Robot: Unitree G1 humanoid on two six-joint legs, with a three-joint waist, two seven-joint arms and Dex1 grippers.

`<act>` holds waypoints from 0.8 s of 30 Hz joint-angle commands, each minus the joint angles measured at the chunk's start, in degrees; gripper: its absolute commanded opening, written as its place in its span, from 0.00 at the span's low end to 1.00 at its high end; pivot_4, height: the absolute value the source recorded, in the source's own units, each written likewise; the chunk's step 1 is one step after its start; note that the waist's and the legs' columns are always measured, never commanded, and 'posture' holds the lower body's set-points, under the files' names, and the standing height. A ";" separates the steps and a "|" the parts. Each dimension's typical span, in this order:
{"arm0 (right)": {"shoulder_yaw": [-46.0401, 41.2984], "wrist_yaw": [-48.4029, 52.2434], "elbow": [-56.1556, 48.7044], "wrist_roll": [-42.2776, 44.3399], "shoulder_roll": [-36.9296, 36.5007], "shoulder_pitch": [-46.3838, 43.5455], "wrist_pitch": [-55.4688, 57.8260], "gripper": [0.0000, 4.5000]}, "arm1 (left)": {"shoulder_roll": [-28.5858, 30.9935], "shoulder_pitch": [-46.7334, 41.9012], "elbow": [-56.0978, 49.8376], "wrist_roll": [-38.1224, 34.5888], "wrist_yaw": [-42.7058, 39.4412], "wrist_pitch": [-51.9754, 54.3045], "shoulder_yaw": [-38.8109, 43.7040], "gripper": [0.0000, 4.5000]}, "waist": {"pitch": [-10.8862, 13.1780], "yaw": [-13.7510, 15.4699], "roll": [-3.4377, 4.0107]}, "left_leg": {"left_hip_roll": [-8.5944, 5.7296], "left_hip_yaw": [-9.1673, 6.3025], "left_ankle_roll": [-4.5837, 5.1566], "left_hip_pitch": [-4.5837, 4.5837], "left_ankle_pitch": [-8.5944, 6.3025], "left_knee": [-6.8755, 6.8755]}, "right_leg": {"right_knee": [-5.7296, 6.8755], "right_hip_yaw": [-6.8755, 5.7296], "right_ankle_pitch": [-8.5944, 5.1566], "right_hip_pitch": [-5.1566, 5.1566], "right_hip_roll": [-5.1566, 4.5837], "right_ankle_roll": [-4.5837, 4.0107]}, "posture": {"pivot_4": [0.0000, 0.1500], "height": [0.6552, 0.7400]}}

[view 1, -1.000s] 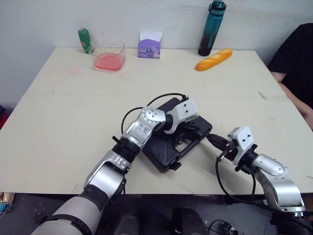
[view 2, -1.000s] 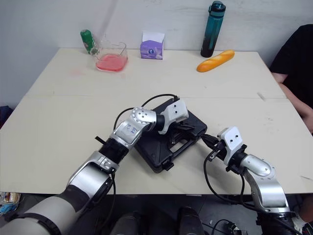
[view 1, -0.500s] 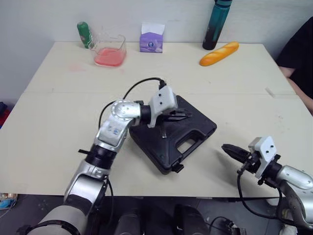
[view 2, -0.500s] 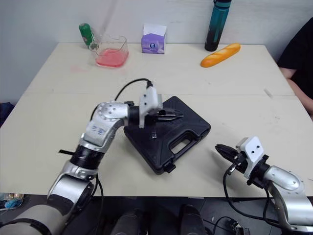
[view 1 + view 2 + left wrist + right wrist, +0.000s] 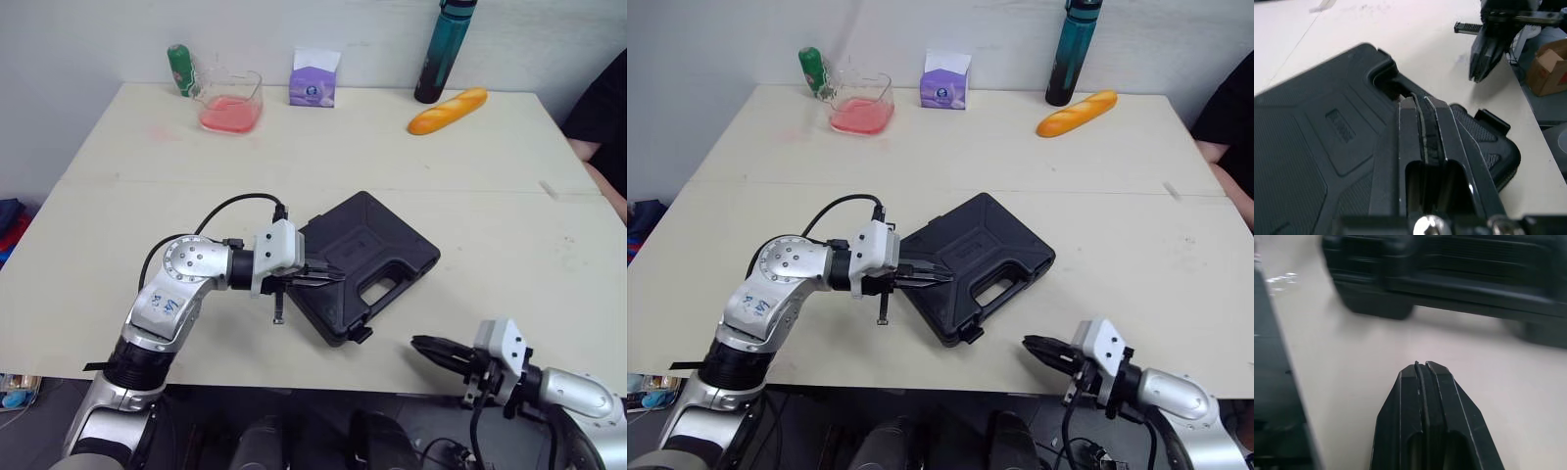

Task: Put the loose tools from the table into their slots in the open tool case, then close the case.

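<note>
The black tool case [image 5: 377, 253] lies with its lid down in the middle of the table, handle toward the front right. My left gripper [image 5: 328, 279] is shut with nothing in it, its tips just over the case's near left edge; the left wrist view has the fingertips [image 5: 1422, 104] above the ribbed lid [image 5: 1317, 142]. At the table's front edge my right gripper [image 5: 423, 345] is shut and empty, a short way off the case's front corner [image 5: 1449, 274]. No loose tools are in sight on the table.
Along the table's far edge stand a green bottle [image 5: 179, 70], a clear container of pink liquid [image 5: 228, 101], a purple box [image 5: 314, 78], a teal bottle [image 5: 446, 49] and a bread loaf [image 5: 448, 111]. A person's dark sleeve [image 5: 602, 103] is at the far right.
Both arms have drawn back toward me: the left gripper slid from the lid's middle to its near left edge, the right gripper retreated to the table's front edge. The camera also shifted.
</note>
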 commanded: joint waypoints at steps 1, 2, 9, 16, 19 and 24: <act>2.91 1.40 -0.93 -0.86 -0.08 -1.28 -1.95 0.01 | 0.58 1.85 -2.10 0.44 0.55 0.18 -1.79 0.00 | 0.00 -0.03 0.01 | 0.01 0.00 0.00 0.02 0.00 0.00 | 0.00 0.00 0.00 0.00 0.01 -0.01 | 1.00 1.00; 3.60 1.25 -0.63 -0.96 0.05 -2.05 -1.73 0.01 | 0.68 2.43 -2.20 0.37 0.56 0.62 -2.21 0.00 | 0.00 -0.08 0.01 | 0.01 0.00 -0.01 0.02 0.00 0.00 | 0.01 0.00 0.00 0.00 0.01 -0.01 | 1.00 1.00; 9.32 1.17 1.05 -2.48 1.09 -6.86 -1.21 0.01 | 2.76 8.32 0.31 5.27 0.49 -2.98 -7.40 0.00 | 0.00 -0.04 0.01 | 0.07 0.02 -0.06 0.06 0.01 0.00 | 0.02 -0.01 -0.04 -0.02 0.03 -0.07 | 1.00 1.00; 13.15 0.44 2.07 -3.41 2.38 -10.00 -0.80 0.01 | 4.58 10.55 4.16 9.20 2.17 -3.16 -10.80 0.00 | -0.09 0.03 0.07 | 0.02 -0.03 0.03 0.53 -0.12 -0.01 | -0.02 -0.05 -0.04 0.48 -0.25 -0.10 | 1.00 1.00; 14.46 0.92 2.70 -3.25 3.06 -11.42 -1.21 0.01 | 4.72 10.47 4.65 9.35 3.27 -2.77 -10.58 0.00 | -0.20 0.06 0.05 | 0.05 -0.03 0.02 0.65 -0.17 -0.01 | -0.02 0.03 -0.05 0.56 -0.45 -0.12 | 1.00 1.00; 14.65 1.08 2.60 -2.87 3.59 -11.92 -1.71 0.01 | 5.50 10.77 4.41 9.17 3.41 -2.16 -10.41 0.00 | -0.26 0.07 0.06 | 0.05 -0.03 0.00 0.66 -0.17 -0.01 | -0.01 0.18 -0.06 0.56 -0.46 -0.13 | 1.00 1.00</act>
